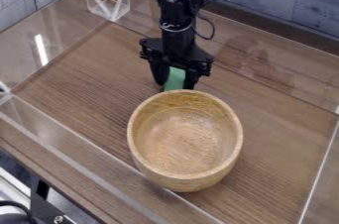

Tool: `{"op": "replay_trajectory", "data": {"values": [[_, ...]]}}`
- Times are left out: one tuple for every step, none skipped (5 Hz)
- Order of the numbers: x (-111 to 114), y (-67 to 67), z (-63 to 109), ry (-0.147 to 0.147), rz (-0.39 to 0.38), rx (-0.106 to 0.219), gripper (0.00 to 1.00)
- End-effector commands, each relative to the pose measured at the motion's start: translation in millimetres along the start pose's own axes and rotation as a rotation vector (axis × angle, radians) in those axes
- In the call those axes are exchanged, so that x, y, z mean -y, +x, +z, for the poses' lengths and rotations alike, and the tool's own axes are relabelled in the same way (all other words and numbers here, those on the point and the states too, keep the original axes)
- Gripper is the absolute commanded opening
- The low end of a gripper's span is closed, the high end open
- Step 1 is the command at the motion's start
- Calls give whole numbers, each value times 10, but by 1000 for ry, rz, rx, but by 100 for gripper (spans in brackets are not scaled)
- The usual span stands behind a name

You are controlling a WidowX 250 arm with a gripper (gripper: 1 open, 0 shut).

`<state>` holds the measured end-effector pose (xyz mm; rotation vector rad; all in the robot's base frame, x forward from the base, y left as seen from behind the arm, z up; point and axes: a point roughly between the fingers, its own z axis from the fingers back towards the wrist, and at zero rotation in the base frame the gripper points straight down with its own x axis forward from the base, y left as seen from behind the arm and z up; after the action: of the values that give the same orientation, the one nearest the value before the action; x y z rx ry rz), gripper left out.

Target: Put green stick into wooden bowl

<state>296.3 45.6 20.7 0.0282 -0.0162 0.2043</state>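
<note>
The green stick (175, 75) shows as a bright green block between the black fingers of my gripper (176, 79), which is shut on it. The stick hangs upright just behind the far rim of the wooden bowl (185, 141). The bowl is large, round and light-coloured, and it rests on the wooden table near the front; its inside holds nothing. My arm comes down from the top of the view, straight above the gripper.
Clear acrylic walls (79, 164) fence the table on the left, front and right. A clear bracket-like piece (106, 2) stands at the back left. Bare wooden tabletop (79, 74) lies left of the gripper.
</note>
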Motion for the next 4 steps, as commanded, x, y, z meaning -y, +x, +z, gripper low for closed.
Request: {"op": "replay_trajectory", "data": {"values": [[27,-86,-39,2,-15,-31,0],[38,-100,-47,0,-15,-37,0],[52,-113,-55,-2,-16,-43,0],[65,-125,-50,-3,-18,-49,0]]}}
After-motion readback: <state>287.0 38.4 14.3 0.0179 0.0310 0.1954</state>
